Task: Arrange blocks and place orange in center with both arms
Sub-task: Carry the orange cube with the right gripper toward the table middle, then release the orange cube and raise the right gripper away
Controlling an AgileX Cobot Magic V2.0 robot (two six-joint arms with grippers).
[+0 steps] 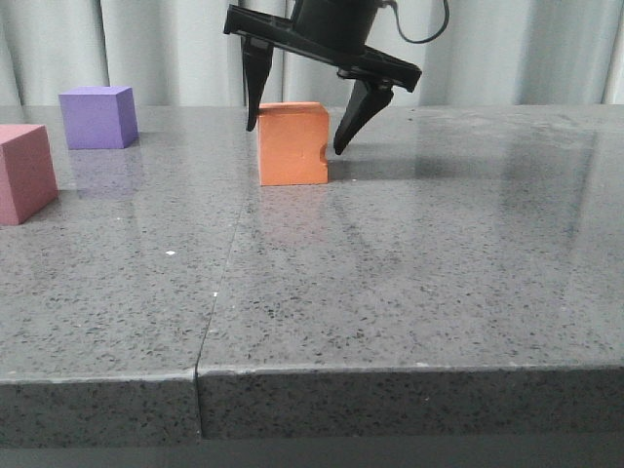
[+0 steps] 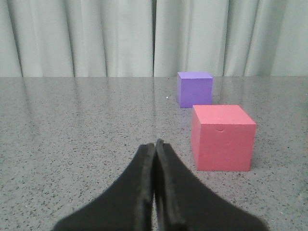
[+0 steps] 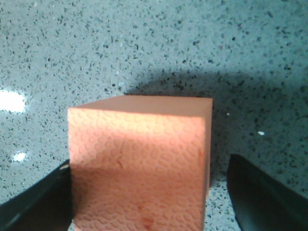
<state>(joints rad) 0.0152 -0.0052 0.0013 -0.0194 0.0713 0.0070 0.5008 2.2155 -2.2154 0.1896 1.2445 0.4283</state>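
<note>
While the right claw [image 1: 296,138] is straddling the orange cube [image 1: 292,143] near the table's [image 1: 409,273] middle in the front view, spread wide and gripping nothing, purple [image 1: 97,117] and pink-red [image 1: 23,174] cubes are sitting toward ten o'clock. Left wrist view: the left claw [image 2: 155,144] is resting fully closed and empty, both cubes lying toward one o'clock, likely awaiting its turn. Right wrist view: one finger [image 3: 41,202] is seeming to touch the cube while the other is standing clear, probably to release or regrasp.
</note>
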